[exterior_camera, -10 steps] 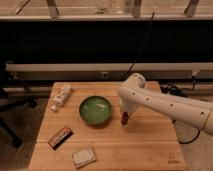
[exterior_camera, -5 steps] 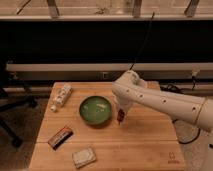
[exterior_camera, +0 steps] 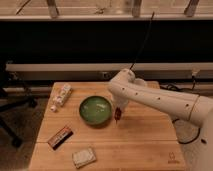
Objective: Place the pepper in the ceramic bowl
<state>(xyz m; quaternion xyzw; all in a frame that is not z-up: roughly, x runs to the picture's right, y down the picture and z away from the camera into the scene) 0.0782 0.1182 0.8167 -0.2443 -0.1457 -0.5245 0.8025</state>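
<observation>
The green ceramic bowl [exterior_camera: 95,110] sits on the wooden table [exterior_camera: 145,145], left of centre. My gripper [exterior_camera: 119,111] hangs from the white arm just past the bowl's right rim. It is shut on the pepper [exterior_camera: 117,115], a small dark red item that points down below the fingers, a little above the table. The bowl looks empty.
A flat brown bar [exterior_camera: 60,136] lies at the front left. A pale wrapped packet [exterior_camera: 83,156] lies near the front edge. A white bottle-like item [exterior_camera: 62,95] lies at the back left. An office chair [exterior_camera: 12,100] stands left of the table.
My arm has swung left, carrying the pepper from right of the bowl to right beside the bowl's right rim.
</observation>
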